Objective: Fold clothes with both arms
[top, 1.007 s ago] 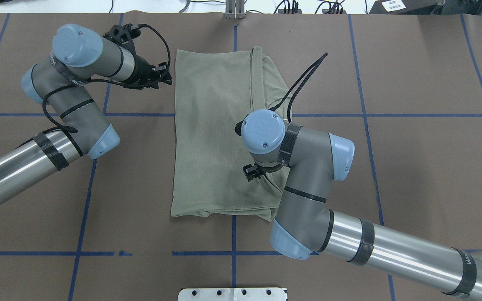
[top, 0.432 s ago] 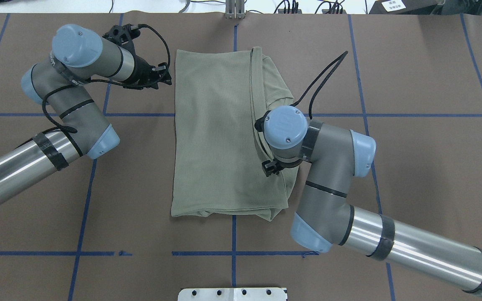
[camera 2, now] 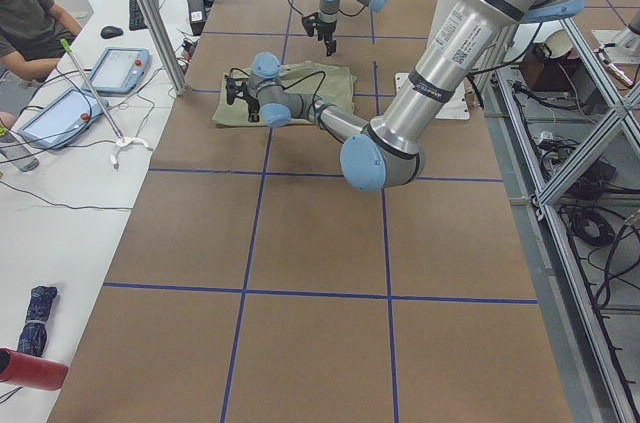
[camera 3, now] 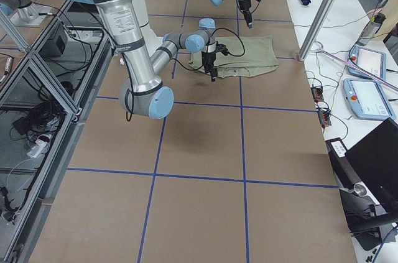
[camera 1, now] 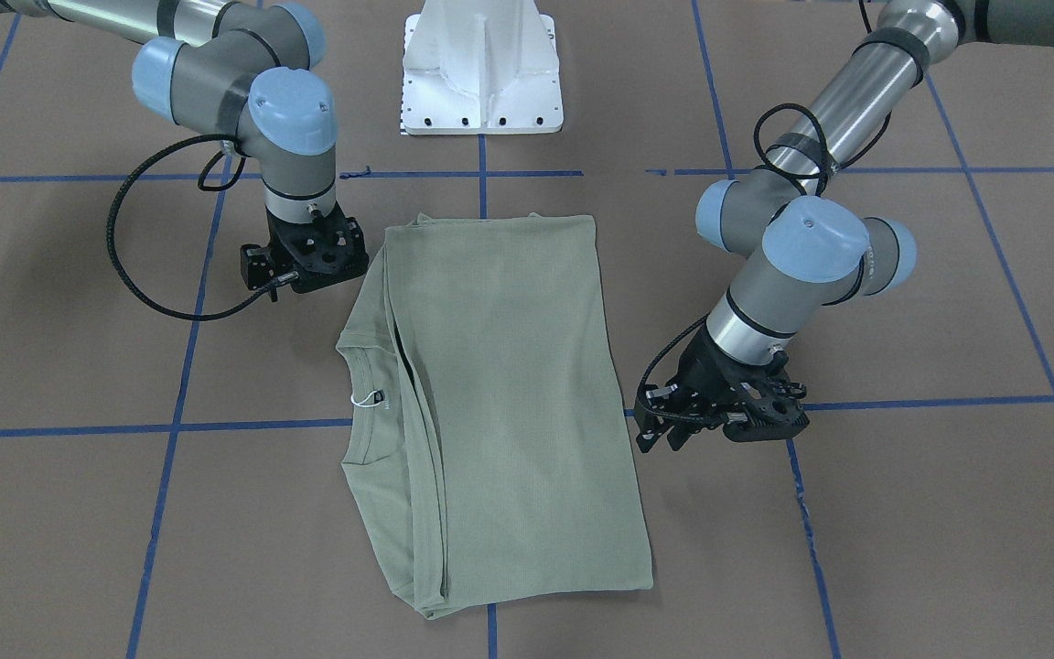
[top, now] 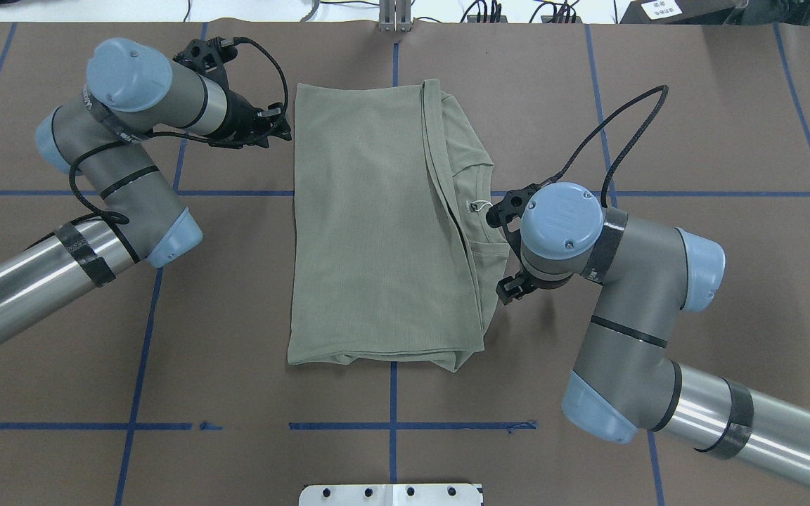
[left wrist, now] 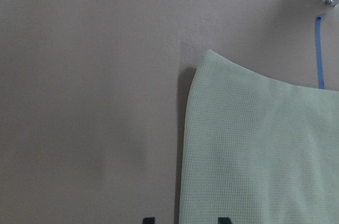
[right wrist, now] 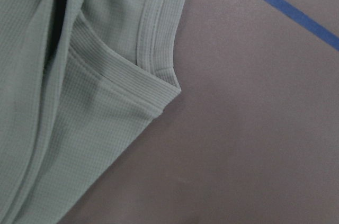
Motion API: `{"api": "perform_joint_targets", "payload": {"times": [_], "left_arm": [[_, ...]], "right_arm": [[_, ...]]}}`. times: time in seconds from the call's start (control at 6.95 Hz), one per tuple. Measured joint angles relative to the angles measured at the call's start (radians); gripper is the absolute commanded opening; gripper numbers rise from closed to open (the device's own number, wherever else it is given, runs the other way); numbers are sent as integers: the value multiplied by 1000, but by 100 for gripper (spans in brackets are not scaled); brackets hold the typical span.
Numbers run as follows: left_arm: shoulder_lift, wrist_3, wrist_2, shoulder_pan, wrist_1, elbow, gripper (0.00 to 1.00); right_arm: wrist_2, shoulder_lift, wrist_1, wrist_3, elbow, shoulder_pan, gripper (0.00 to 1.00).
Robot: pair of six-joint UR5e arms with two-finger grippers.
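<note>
The sage-green shirt (top: 370, 225) lies folded into a long rectangle at the table's middle and also shows in the front view (camera 1: 509, 384). Its ribbed collar (top: 482, 225) and white hang tag (top: 479, 206) lie on its right edge. My right gripper (camera 1: 307, 261) points down just off that edge, beside the collar (right wrist: 159, 49). No fingers show in its wrist view, and it holds nothing. My left gripper (top: 282, 130) hovers at the shirt's far left corner (left wrist: 259, 144). Its fingertips (left wrist: 225, 218) are apart and empty.
The white pedestal base (camera 1: 481, 69) stands at the robot's edge of the table. Blue tape lines (top: 138, 351) cross the brown table cover. A metal post (top: 394, 14) stands at the far edge. A side bench with tablets (camera 2: 110, 68) and a seated person lies beyond.
My right arm has swung to the right, off the top of the shirt to its right edge, uncovering the collar and tag. The left arm has barely moved.
</note>
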Motion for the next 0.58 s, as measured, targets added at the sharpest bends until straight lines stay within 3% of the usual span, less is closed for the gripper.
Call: {"api": "perform_joint_targets", "payload": {"times": [0.14, 0.58], "left_arm": [[0, 0, 0, 0, 0, -2, 50], [-1, -1, 0, 0, 0, -4, 50]], "right_arm": [[-1, 43, -8, 13, -23, 2, 100], [-2, 258, 23, 60, -257, 32, 100]]}}
